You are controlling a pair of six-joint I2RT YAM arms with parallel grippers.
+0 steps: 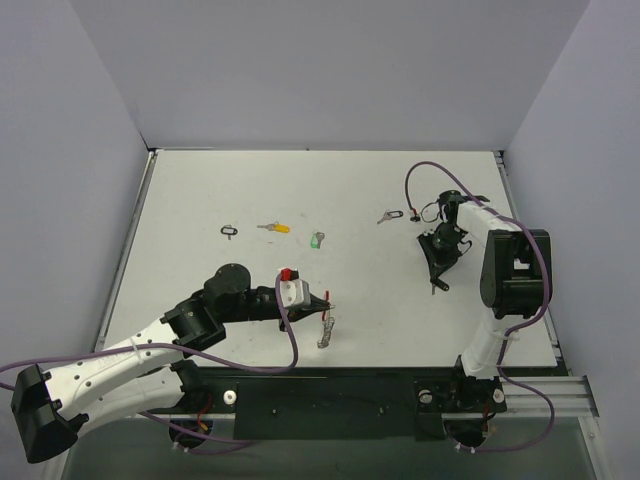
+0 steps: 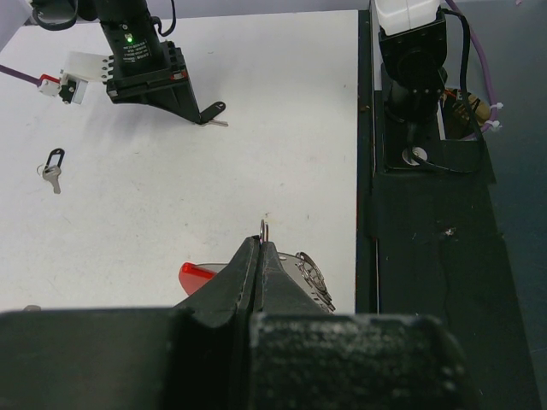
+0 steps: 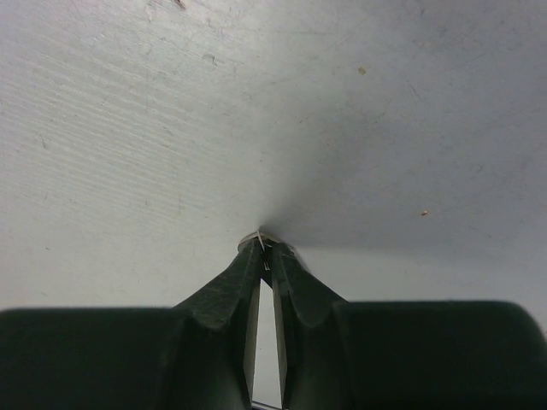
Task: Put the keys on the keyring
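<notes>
The keyring has a red plastic band (image 2: 197,275) and a silver chain of loops (image 2: 313,278); it hangs just under my left gripper (image 1: 328,304). In the left wrist view my left gripper (image 2: 263,243) is shut on a thin silver ring (image 2: 265,228) of the keyring, which sticks out past the tips. My right gripper (image 1: 436,286) points down at the table, right of centre. Its tips (image 3: 265,249) are pinched on a small silver piece, seemingly a key's ring. Loose keys lie at the back: black-tagged (image 1: 230,230), yellow (image 1: 275,228), green (image 1: 317,240), and another (image 1: 388,215).
The right arm's wrist and cable (image 1: 440,195) stand over the back right of the table. The black base rail (image 1: 330,400) runs along the near edge. In the left wrist view the right gripper (image 2: 214,111) and a black-tagged key (image 2: 53,168) show ahead.
</notes>
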